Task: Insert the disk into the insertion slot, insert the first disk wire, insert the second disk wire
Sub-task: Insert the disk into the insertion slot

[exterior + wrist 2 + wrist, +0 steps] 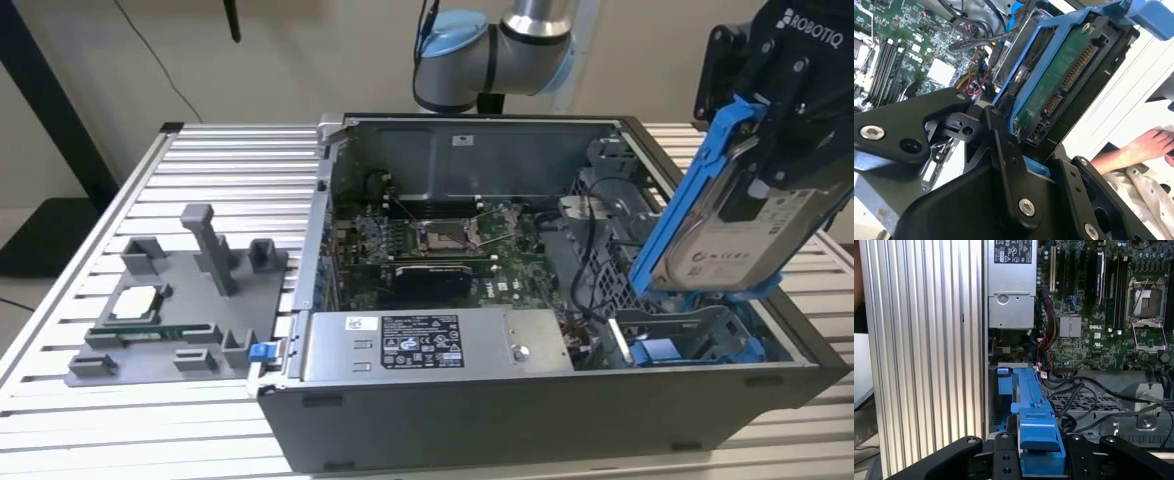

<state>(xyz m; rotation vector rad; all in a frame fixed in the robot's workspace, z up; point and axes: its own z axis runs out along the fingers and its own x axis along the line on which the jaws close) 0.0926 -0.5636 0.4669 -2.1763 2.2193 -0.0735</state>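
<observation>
The gripper [781,165] is clamped on the disk [734,235], its fingers pressing the blue carrier [1036,430] that frames it. The drive looks dense and rigid, but its bare green circuit board [1064,75] seems fragile, so the plastic rails are probably the safer hold. The disk hangs tilted below the fingers, above the insertion slot [687,335]. The motherboard [1089,315] lies beyond.

Exterior view: the arm [497,48] was cut off by the top edge, and the gripper [781,160] by the top and right edges. The lower end of the disk [738,225] hid part of the insertion slot [687,338]. Its label print was too small to read. Second wrist view: a person's hand [1146,147] was cut off by the right edge.
</observation>
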